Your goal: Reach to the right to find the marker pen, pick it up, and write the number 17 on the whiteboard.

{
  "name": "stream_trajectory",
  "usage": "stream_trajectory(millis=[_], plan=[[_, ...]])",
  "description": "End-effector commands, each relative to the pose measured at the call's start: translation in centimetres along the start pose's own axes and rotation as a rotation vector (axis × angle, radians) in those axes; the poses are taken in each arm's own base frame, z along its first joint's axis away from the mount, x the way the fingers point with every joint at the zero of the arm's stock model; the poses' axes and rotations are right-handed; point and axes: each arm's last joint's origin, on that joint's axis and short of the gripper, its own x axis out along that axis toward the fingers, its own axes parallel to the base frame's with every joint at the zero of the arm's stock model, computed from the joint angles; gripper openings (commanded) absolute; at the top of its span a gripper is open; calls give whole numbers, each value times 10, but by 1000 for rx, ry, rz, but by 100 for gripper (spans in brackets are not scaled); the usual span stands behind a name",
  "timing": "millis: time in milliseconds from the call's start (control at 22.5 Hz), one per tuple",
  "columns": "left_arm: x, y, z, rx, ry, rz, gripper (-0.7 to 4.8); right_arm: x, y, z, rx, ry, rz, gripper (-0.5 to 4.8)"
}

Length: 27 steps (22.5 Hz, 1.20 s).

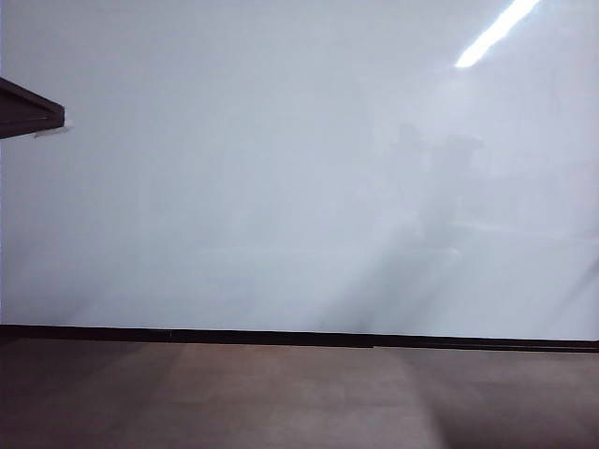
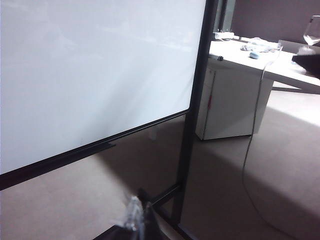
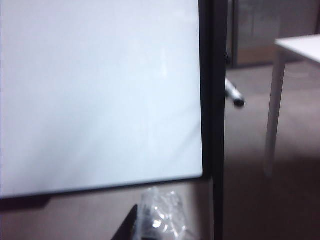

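The whiteboard [image 1: 281, 168] fills the exterior view, upright and blank, long axis level, black edge along its foot. A white desk [image 2: 260, 60] stands beyond its frame. Right gripper [image 3: 160, 220] hangs low before the board, closed on nothing visible. Left gripper [image 2: 135, 217] sits below the corner; too blurred to read.

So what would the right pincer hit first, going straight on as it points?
Probably the whiteboard, near its lower corner beside the black frame post; depth is unclear. The right pincer, shut, faces the board.
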Motion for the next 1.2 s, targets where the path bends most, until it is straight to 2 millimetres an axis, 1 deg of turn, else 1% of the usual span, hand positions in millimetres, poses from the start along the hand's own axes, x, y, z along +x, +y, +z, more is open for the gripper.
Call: stream_trajectory(millis=[45, 134, 267, 312, 401, 445, 490, 534, 579, 668, 757, 801, 846, 890, 935, 979, 1024, 1113, 1157, 1202], plan=[[0, 0, 1, 5, -12, -2, -5, -3, -1, 22, 103, -166, -111, -5], [0, 0, 1, 5, -12, -2, -5, -8, 0, 43, 140, -288, -144, -6], [0, 0, 1, 4, -11, -2, -5, -24, 3, 88, 185, -504, -184, -5], [0, 0, 1, 5, -12, -2, -5, -32, 4, 108, 207, -582, -206, -6], [0, 0, 1, 5, -12, -2, -5, -43, 7, 143, 238, -670, -240, -5], [0, 0, 1, 5, -12, -2, -5, -50, 9, 167, 249, -713, -261, -6], [0, 0, 1, 5, -12, -2, -5, -53, 11, 186, 249, -742, -272, -5], [0, 0, 1, 5, -11, -2, -5, -56, 14, 207, 233, -766, -282, -6], [0, 0, 1, 4, -12, -2, -5, -56, 17, 233, 192, -795, -292, -5], [0, 0, 1, 5, -11, -2, -5, -50, 23, 275, 98, -840, -320, -5], [0, 0, 1, 4, -11, -2, -5, -34, 32, 329, -23, -880, -328, -5], [0, 0, 1, 5, -11, -2, -5, -19, 37, 359, -76, -880, -322, -5], [0, 0, 1, 5, -12, -2, -5, -2, 41, 383, -113, -867, -307, -5], [0, 0, 1, 5, -11, -3, -5, 14, 42, 398, -145, -847, -291, -5], [0, 0, 1, 4, -12, -2, -5, 35, 41, 409, -188, -824, -276, -5], [0, 0, 1, 4, -11, -2, -5, 55, 35, 413, -212, -800, -267, -5], [0, 0, 1, 5, -12, -2, -5, 79, 23, 412, -199, -771, -255, -5], [0, 0, 1, 5, -12, -2, -5, 120, -5, 397, -69, -673, -176, -5], [0, 0, 1, 5, -11, -1, -5, 141, -21, 385, -16, -585, -113, -5], [0, 0, 1, 5, -11, -2, -5, 155, -36, 375, -18, -499, -52, -5]])
